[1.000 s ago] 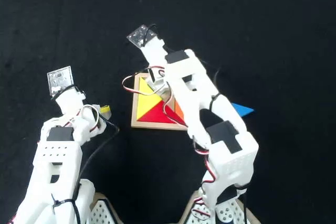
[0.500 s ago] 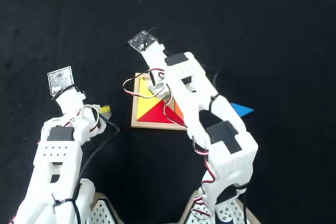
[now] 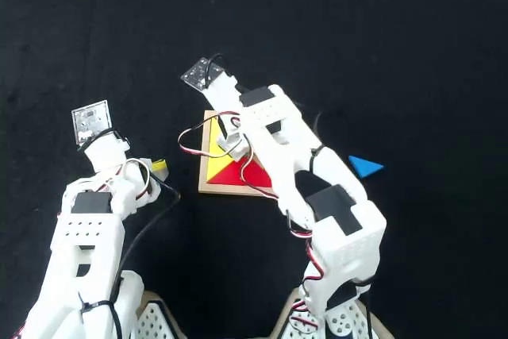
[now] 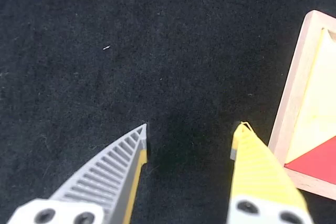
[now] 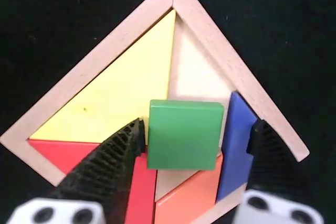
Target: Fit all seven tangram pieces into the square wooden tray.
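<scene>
Two grippers are standing open right now, and neither one is gripping anything. The right gripper (image 5: 197, 127) is hanging over the square wooden tray (image 5: 210, 30), with its jaws spread wider than the green square (image 5: 184, 135) between them. One finger is sitting just beside the square's edge and the other is staying clear of it, so that piece is released. The green square is lying askew, overlapping a corner of the yellow triangle (image 5: 121, 98). To my eye it is not sitting flat and is needing a nudge toward the bare wood gap (image 5: 194, 77). A blue triangle (image 3: 365, 167) is lying on the black cloth (image 3: 444, 77), well apart from the tray. The left gripper (image 4: 191, 132) is hovering empty over the cloth, just beside the tray's rim and probably leaving the right arm room to work.
</scene>
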Controlling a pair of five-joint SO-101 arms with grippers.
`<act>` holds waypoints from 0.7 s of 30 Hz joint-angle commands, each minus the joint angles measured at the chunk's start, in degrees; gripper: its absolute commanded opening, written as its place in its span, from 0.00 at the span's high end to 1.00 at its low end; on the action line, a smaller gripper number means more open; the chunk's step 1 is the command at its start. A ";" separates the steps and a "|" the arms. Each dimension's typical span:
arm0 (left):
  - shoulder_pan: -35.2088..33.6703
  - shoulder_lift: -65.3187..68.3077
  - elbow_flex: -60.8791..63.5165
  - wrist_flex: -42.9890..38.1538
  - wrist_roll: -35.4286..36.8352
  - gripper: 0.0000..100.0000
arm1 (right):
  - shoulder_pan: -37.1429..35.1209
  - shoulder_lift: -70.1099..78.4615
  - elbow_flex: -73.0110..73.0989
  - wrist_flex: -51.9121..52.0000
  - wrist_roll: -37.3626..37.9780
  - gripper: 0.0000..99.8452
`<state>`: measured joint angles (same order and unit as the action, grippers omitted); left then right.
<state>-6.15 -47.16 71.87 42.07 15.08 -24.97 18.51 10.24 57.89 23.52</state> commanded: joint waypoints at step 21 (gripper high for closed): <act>-0.13 -0.97 -0.31 -0.79 0.35 0.74 | 3.96 -3.74 -1.19 2.02 2.55 0.76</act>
<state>-6.15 -47.16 71.87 42.07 15.08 -23.30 17.80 10.15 60.26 25.10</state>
